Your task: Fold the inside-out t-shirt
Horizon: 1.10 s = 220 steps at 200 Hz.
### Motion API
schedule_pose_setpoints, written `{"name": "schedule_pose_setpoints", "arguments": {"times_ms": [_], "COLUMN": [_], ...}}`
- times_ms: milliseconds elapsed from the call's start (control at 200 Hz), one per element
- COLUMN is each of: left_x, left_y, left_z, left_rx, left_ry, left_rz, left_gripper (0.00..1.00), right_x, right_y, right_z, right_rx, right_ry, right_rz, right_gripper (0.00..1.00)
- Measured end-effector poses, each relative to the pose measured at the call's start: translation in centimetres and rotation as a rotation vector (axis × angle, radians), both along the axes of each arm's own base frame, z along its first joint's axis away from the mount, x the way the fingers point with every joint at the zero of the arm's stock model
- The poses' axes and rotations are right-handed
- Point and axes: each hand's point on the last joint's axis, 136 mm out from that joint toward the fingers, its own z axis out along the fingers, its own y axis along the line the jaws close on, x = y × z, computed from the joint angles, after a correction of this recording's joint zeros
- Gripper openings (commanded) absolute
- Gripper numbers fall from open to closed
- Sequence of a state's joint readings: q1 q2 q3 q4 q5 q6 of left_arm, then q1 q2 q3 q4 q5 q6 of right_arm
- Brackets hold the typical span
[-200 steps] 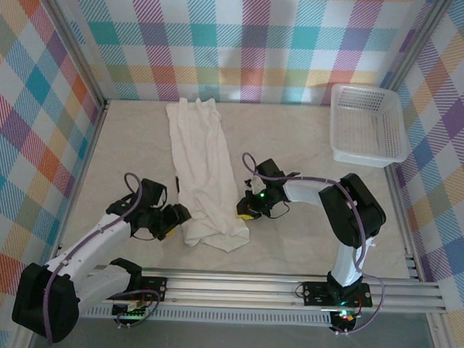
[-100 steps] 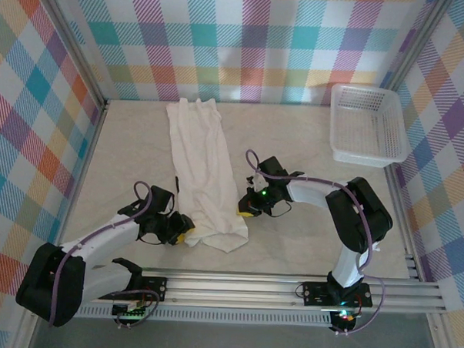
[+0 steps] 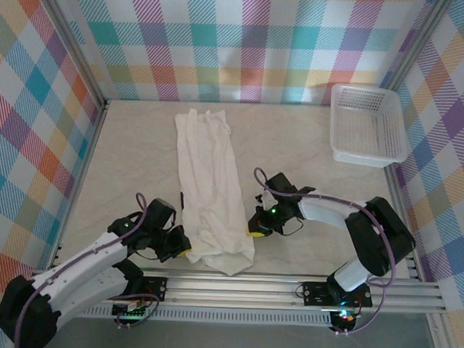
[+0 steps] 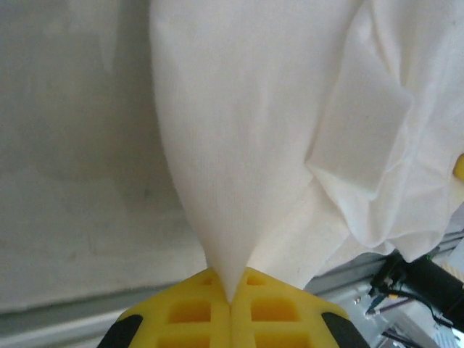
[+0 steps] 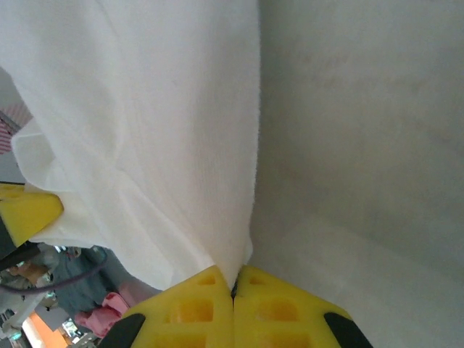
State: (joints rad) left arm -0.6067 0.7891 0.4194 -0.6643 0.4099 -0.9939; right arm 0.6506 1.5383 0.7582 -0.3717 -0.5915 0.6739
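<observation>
Shirt (image 3: 212,192): soft cream cloth, long wrinkled strip, shifted right since before.
Left claw (image 3: 184,251): newly pinched on near hem.
Right claw (image 3: 254,230): pinching right edge.

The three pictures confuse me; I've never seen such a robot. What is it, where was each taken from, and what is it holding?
Two robot arms are bolted at the table's near edge. A long white t-shirt lies on it, a white mesh basket far right. The left hand and right hand are each shut on the t-shirt's near end, one per side. The wide picture looks down from above and behind the arms. The close-ups come from wrist cameras; the yellow blocks there are the hands' own fingers.
</observation>
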Motion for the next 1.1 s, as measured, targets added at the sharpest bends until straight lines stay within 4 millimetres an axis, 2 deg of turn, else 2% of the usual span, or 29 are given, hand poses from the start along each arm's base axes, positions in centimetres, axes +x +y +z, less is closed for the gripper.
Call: {"name": "schedule_pose_setpoints", "arguments": {"times_ms": [70, 145, 220, 290, 390, 485, 590, 730, 770, 795, 840, 900, 930, 995, 1060, 1100], "left_x": [-0.4, 0.0, 1.4, 3.8, 8.9, 14.5, 21.4, 30.5, 32.8, 34.1, 36.3, 38.7, 39.8, 41.9, 42.6, 42.4], "left_y": [0.2, 0.4, 0.2, 0.2, 0.8, 2.1, 3.8, 5.9, 6.5, 6.9, 7.5, 8.4, 8.8, 10.1, 11.3, 11.9], "left_z": [0.5, 1.3, 2.6, 4.4, 6.9, 9.0, 11.1, 12.5, 12.5, 12.3, 11.5, 9.9, 9.0, 6.8, 5.1, 4.4], "left_rx": [-0.005, 0.004, 0.011, 0.020, 0.034, 0.054, 0.072, 0.092, 0.102, 0.106, 0.114, 0.120, 0.124, 0.139, 0.145, 0.146], "left_ry": [-0.004, -0.005, -0.014, -0.043, -0.097, -0.168, -0.250, -0.351, -0.376, -0.387, -0.398, -0.388, -0.384, -0.376, -0.362, -0.351], "left_rz": [0.013, 0.034, 0.056, 0.084, 0.137, 0.184, 0.225, 0.259, 0.268, 0.275, 0.288, 0.304, 0.311, 0.328, 0.346, 0.357], "left_gripper": [0.00, 0.00, 0.00, 0.00, 0.00, 0.00, 0.00, 0.00, 0.00, 0.03, 0.17, 0.36, 0.44, 0.53, 0.61, 0.63], "right_x": [0.0, 0.9, 2.7, 5.1, 9.3, 14.1, 19.5, 27.0, 29.0, 30.2, 32.2, 34.8, 36.1, 38.5, 39.7, 39.6], "right_y": [-0.1, 0.3, 1.2, 2.4, 4.5, 6.1, 6.7, 7.3, 7.5, 7.6, 7.8, 8.4, 8.8, 9.2, 8.8, 8.4], "right_z": [1.2, 2.6, 4.6, 6.9, 9.8, 11.3, 11.6, 11.8, 11.9, 11.9, 12.0, 12.2, 12.3, 12.5, 12.3, 12.0], "right_rx": [0.005, 0.005, 0.016, 0.037, 0.065, 0.074, 0.071, 0.068, 0.070, 0.069, 0.071, 0.089, 0.096, 0.108, 0.110, 0.095], "right_ry": [-0.020, -0.049, -0.107, -0.180, -0.282, -0.359, -0.403, -0.464, -0.489, -0.503, -0.529, -0.567, -0.588, -0.636, -0.653, -0.642], "right_rz": [-0.001, -0.008, -0.019, -0.033, -0.049, -0.079, -0.131, -0.193, -0.207, -0.214, -0.224, -0.228, -0.224, -0.221, -0.220, -0.210], "right_gripper": [0.00, 0.00, 0.00, 0.00, 0.00, 0.00, 0.00, 0.00, 0.05, 0.13, 0.38, 0.53, 0.58, 0.66, 0.70, 0.71]}}
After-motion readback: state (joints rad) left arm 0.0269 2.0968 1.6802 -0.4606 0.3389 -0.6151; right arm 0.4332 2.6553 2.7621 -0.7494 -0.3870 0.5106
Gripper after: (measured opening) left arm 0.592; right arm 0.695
